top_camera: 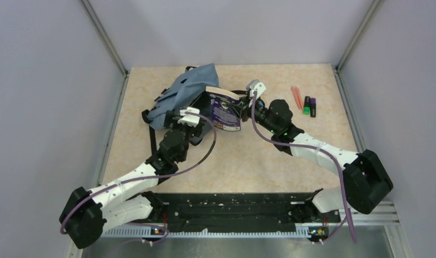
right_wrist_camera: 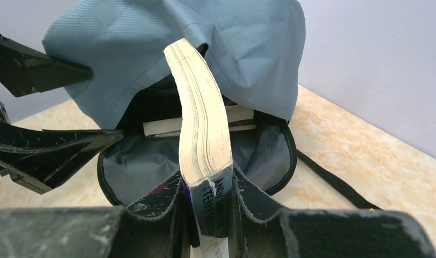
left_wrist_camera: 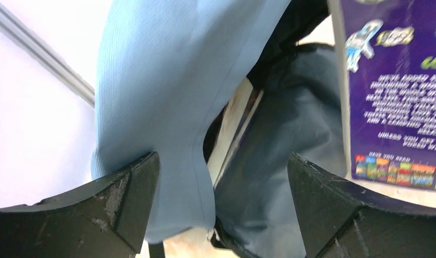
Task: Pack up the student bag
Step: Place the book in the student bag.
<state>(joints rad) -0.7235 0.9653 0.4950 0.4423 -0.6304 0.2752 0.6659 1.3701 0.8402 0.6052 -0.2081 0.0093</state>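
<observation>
The dusty-blue student bag (top_camera: 183, 91) lies at the back of the table, its mouth facing the arms. My right gripper (right_wrist_camera: 207, 199) is shut on the spine of a purple book (right_wrist_camera: 202, 123). It holds the book on edge at the bag's mouth, the far end touching the lifted blue flap (right_wrist_camera: 151, 54). Another book (right_wrist_camera: 167, 126) lies inside against the grey lining. My left gripper (left_wrist_camera: 221, 199) is open at the mouth's left side. The flap's edge is between its fingers (right_wrist_camera: 38, 72). The purple book (top_camera: 226, 110) stands between both grippers.
Two orange pens (top_camera: 297, 98) and two highlighters (top_camera: 310, 106) lie at the back right. Black bag straps trail on the table (top_camera: 152, 142) and to the right of the mouth (right_wrist_camera: 334, 180). Grey walls close in the left, back and right.
</observation>
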